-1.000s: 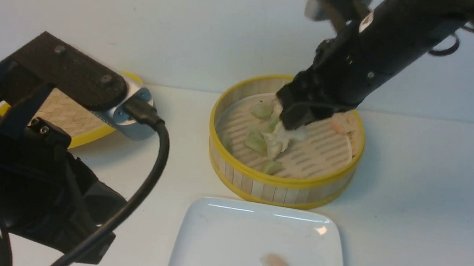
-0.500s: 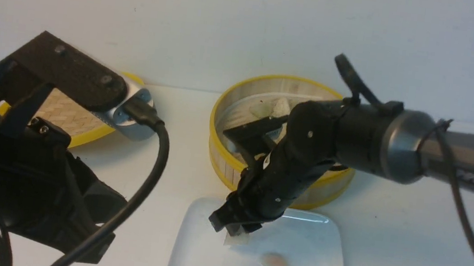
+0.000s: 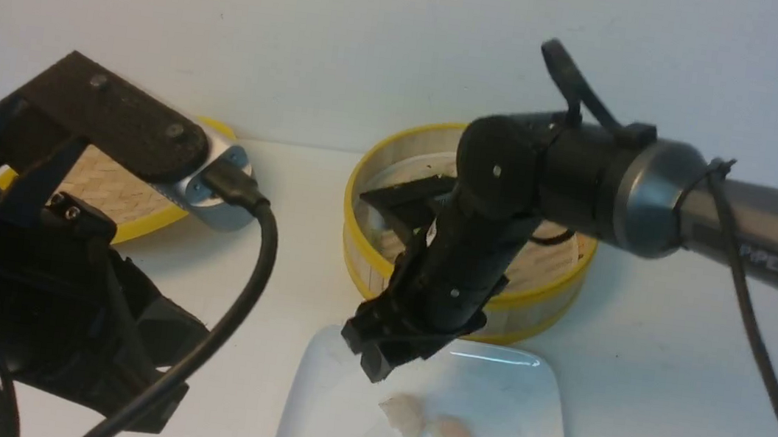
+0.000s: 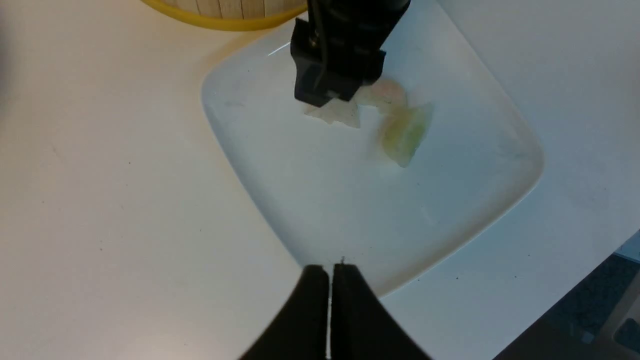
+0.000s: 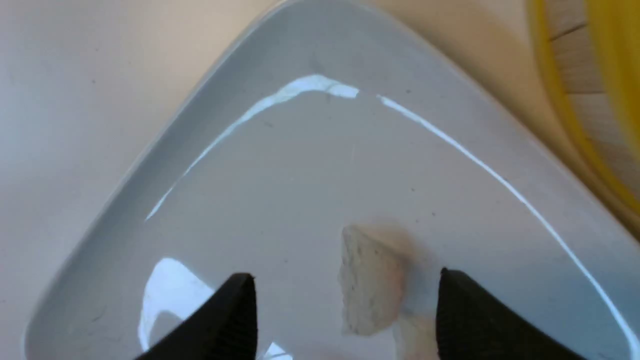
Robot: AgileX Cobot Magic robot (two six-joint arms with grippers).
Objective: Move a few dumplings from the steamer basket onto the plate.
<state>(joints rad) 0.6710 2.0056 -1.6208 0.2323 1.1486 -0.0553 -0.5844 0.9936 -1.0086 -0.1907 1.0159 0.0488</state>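
While the white dumpling point(image 5: 372, 285) lies loose on the plate point(image 3: 314, 402) between the spread jaws of the right gripper point(image 3: 379, 358), touching neither, the step in hand looks like the release and pull-away. A straight rise seems best, jaws kept wide, so that neither fingertip drags the soft skin or nudges the pink dumpling point(image 3: 455, 434) just beside it and the green dumpling point(image 4: 405, 132) beyond, all near the plate's middle.

Room is tight at the plate's far edge, where the steamer basket point(image 3: 371, 276) stands just beside it, its upright wall under the right arm. The gripper should probably clear that yellow rim before reaching in for another.

The left gripper point(image 4: 330, 280), jaws pressed together, hangs by a near corner of the plate. The desk point(image 3: 676, 358) is open on its right side; the woven lid point(image 3: 117, 192) lies by its far edge on the left.
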